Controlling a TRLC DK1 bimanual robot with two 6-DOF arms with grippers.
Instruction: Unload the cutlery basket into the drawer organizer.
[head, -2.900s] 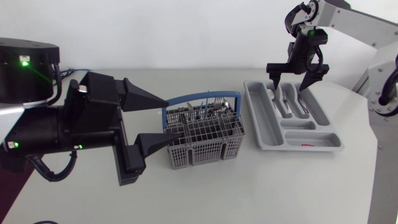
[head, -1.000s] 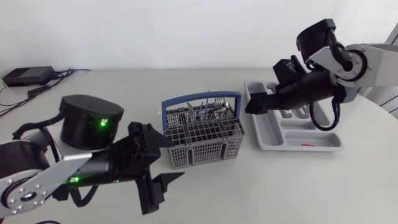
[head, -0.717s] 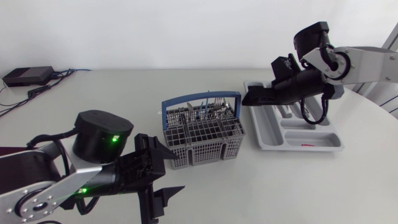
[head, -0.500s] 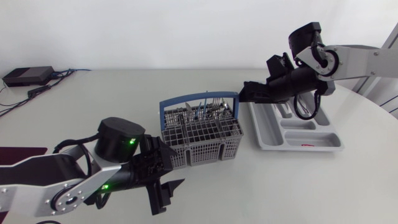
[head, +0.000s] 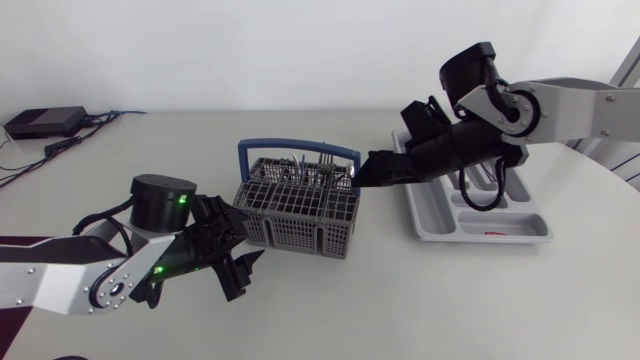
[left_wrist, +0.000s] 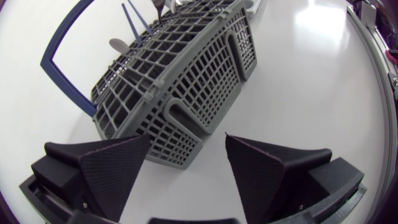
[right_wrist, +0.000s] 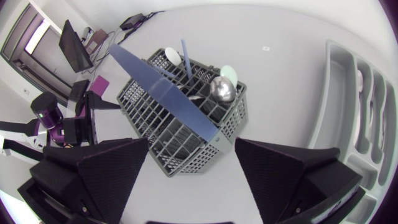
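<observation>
Head view is showing us the basket (head: 300, 212) sitting mid-table, apart from the organizer (head: 505, 224), its long axis running across between our arms. We are holding the right gripper (head: 362, 176), fingers apart and empty, at the basket's organizer-side end, nearest the spoons (right_wrist: 221, 89) standing in it. The left gripper (head: 243, 270), also spread, is sitting just beside the opposite corner.

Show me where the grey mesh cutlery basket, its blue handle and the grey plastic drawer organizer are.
Grey mesh cutlery basket (head: 300, 222), head view, on its front wall.
Blue handle (head: 297, 149), head view, on the top bar.
Grey plastic drawer organizer (head: 470, 236), head view, on its near rim.
</observation>
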